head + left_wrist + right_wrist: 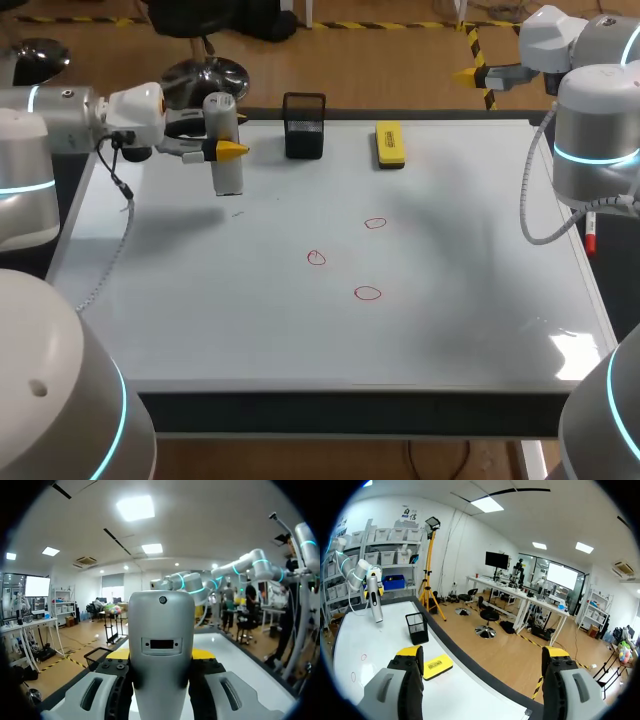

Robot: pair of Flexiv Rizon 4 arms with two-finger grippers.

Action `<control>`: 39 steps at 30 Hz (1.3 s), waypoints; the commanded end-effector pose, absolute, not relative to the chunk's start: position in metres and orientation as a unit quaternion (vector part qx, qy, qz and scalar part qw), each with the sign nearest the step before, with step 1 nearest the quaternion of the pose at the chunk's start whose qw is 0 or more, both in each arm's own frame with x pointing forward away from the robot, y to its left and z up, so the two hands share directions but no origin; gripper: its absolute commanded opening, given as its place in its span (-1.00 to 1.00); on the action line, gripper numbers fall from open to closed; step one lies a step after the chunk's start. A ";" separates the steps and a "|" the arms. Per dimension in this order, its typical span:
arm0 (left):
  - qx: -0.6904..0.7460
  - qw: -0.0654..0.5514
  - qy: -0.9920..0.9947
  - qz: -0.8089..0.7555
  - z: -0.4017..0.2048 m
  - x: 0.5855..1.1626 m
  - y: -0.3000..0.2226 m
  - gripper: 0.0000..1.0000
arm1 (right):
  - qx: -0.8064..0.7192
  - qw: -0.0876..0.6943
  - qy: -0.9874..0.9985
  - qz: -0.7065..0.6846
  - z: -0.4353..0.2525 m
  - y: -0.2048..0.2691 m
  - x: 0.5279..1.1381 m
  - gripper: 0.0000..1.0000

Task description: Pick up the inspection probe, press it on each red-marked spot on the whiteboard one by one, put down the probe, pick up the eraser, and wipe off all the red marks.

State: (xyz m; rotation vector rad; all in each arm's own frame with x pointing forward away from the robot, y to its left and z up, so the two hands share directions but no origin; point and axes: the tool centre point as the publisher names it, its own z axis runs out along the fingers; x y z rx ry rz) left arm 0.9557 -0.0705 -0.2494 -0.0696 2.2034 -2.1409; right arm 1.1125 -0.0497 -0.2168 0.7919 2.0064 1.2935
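The inspection probe (225, 140), a grey-white cylinder, hangs upright above the whiteboard's (450, 300) far left part, and my left gripper (222, 150) is shut on it. In the left wrist view the probe (161, 650) fills the gap between the fingers of the left gripper (161, 656). Three red circles (375, 223) (316, 258) (367, 293) are drawn near the board's middle. The yellow eraser (389, 144) lies at the far edge. My right gripper (470, 73) is open and empty beyond the far right corner; in its wrist view the right gripper (482, 655) points away from the board, with the eraser (436, 666) beside one finger.
A black mesh holder (304, 127) stands at the far edge between probe and eraser. A red-tipped pen (591, 238) lies by the board's right edge under my right arm.
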 end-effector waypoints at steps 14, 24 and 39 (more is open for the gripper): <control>-0.021 0.034 0.716 -0.697 -0.250 0.957 -0.070 -1.00 | 0.217 0.259 0.819 0.465 -0.213 -0.054 1.135 1.00; -0.021 0.034 0.716 -0.697 -0.250 0.957 -0.070 -1.00 | -0.002 0.135 0.903 0.407 -0.220 -0.009 1.161 1.00; -0.021 0.034 0.716 -0.697 -0.250 0.957 -0.070 -1.00 | -0.336 -0.025 0.924 0.182 -0.249 0.055 1.181 1.00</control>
